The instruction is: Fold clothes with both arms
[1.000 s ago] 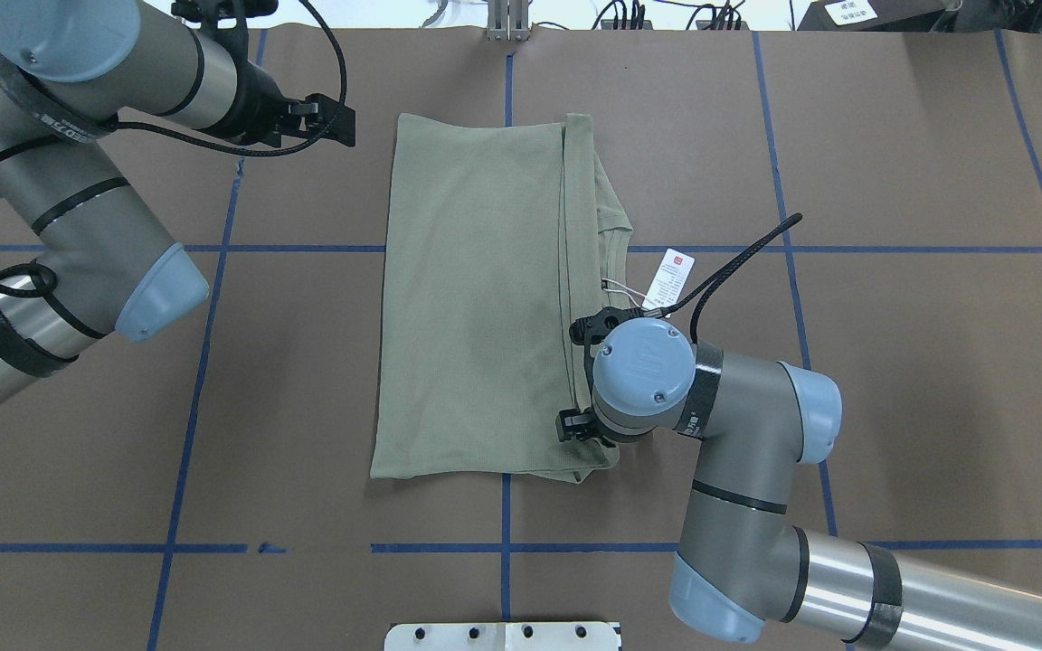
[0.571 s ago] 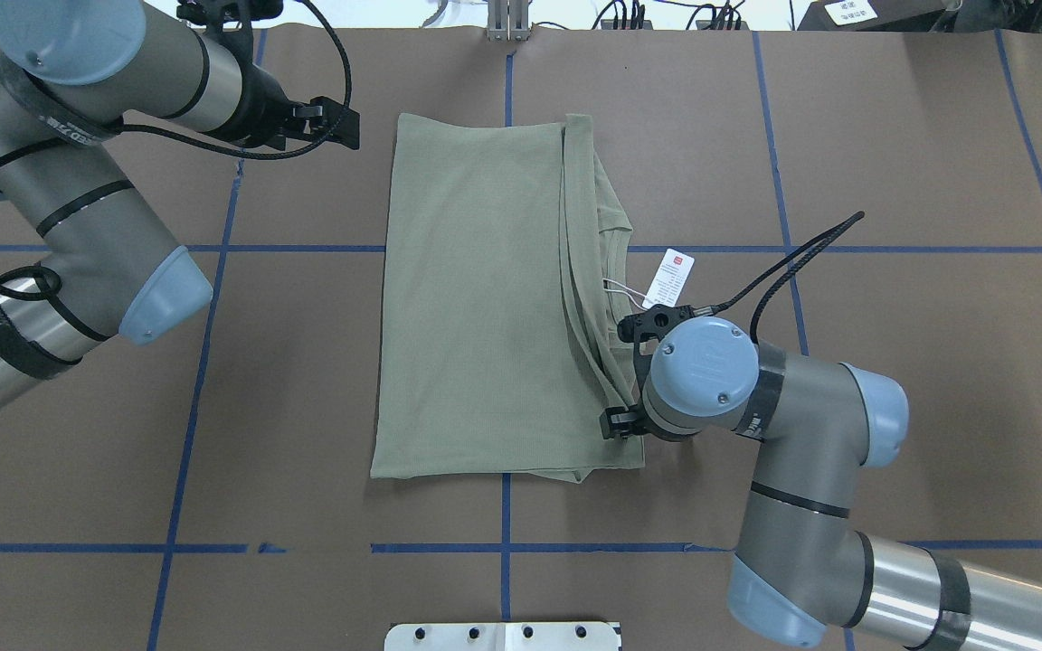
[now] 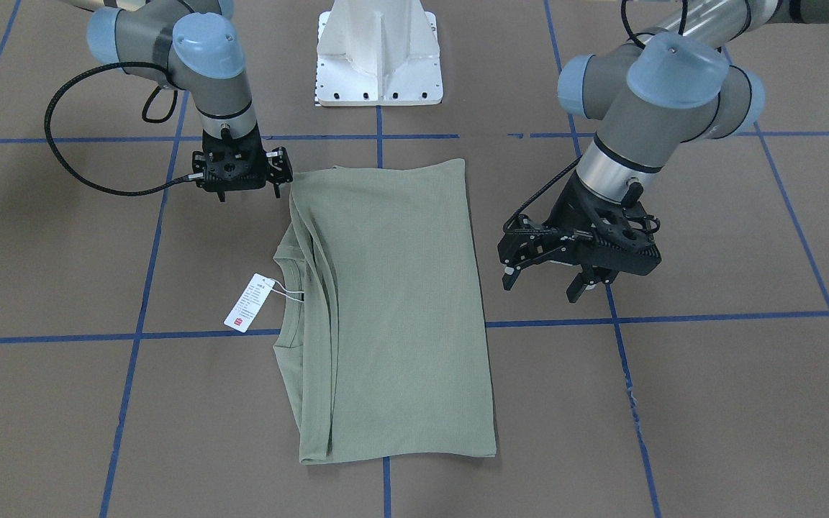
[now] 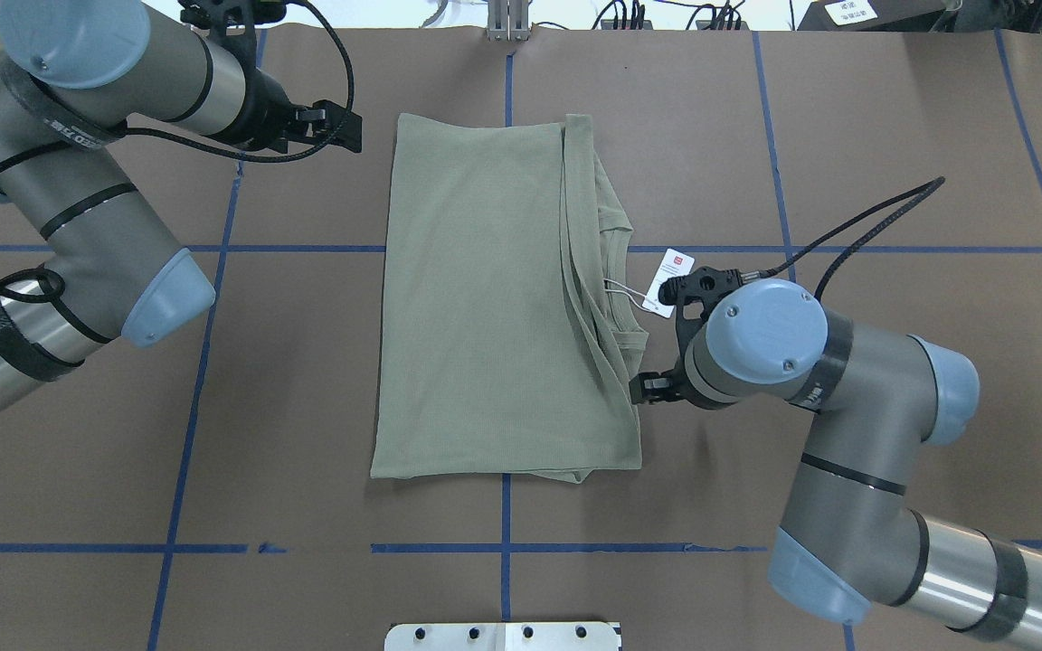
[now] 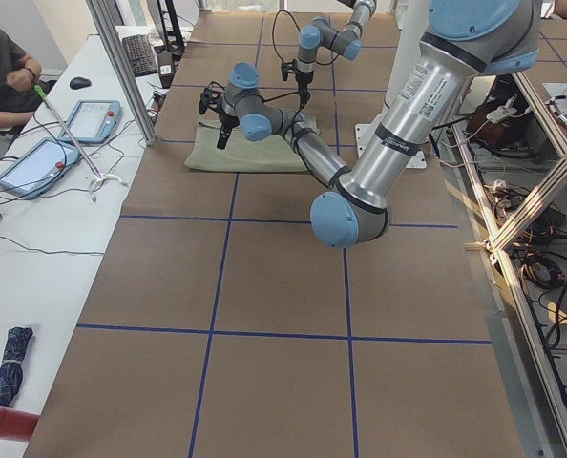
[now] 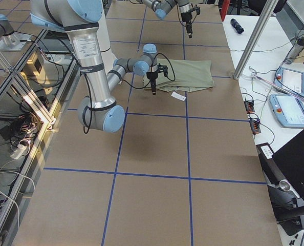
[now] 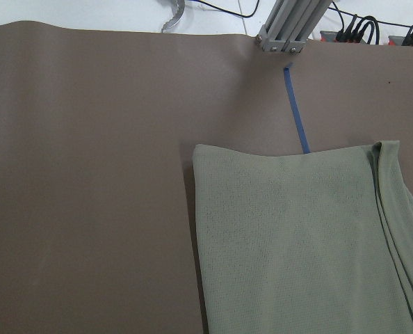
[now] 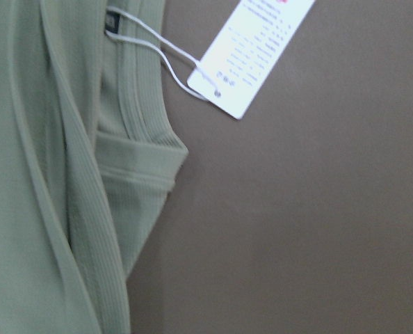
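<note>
One sage-green long-sleeve knit shirt (image 4: 476, 298) lies folded into a tall rectangle at ctr of the brown paper-covered counter (image 4: 286, 407), which is marked w/ a blue tape grid. In the overhead view the right arm's black gripper (image 3: 249, 191) hangs just beside the shirt's right edge. Its fingers look spread, w/ nothing between them. The left arm's black gripper (image 3: 542, 288) hovers off the shirt's upper-left corner, fingers wide apart and empty. A white hang tag with red mark (image 3: 249, 302) rests on the counter beside the round collar, tied on by a thin string.

The fabric looks light, soft and limp, prob. stretchy. Its layers would likely slide and sag if lifted from one point. The best hold, on this read, is to pinch all layers at two corners of one short end, one arm each, clear of the tag string.

Vs. 1 s ago, the right arm has pulled toward frame right, off the cloth. The stacked layers at lower right have spread outward and more collar shows. The tag is now partly hidden under the gripper. The left arm is approx. unchanged.
</note>
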`<action>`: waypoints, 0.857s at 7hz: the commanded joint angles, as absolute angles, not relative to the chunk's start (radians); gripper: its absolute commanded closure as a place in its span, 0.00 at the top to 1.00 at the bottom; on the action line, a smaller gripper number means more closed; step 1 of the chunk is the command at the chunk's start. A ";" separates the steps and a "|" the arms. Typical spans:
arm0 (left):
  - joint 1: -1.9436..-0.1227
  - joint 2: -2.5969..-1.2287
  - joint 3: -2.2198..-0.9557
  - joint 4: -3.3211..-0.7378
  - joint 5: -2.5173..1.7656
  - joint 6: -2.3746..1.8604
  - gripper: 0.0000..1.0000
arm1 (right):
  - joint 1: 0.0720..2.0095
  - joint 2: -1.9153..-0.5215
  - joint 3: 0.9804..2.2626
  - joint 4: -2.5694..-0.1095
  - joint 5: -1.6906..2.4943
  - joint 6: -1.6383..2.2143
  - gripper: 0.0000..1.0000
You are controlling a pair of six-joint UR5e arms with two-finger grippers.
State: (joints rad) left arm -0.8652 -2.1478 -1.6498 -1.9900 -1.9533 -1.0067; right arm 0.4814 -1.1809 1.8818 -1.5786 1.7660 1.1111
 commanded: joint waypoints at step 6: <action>-0.865 -2.143 -1.643 -2.002 -1.953 -1.000 1.00 | 0.561 -0.799 1.434 -1.568 1.763 1.063 1.00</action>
State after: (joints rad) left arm -0.8652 -2.1419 -1.6434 -2.0016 -1.9528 -0.9994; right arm 0.5600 -0.8123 1.4598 -1.5679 1.7619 1.0634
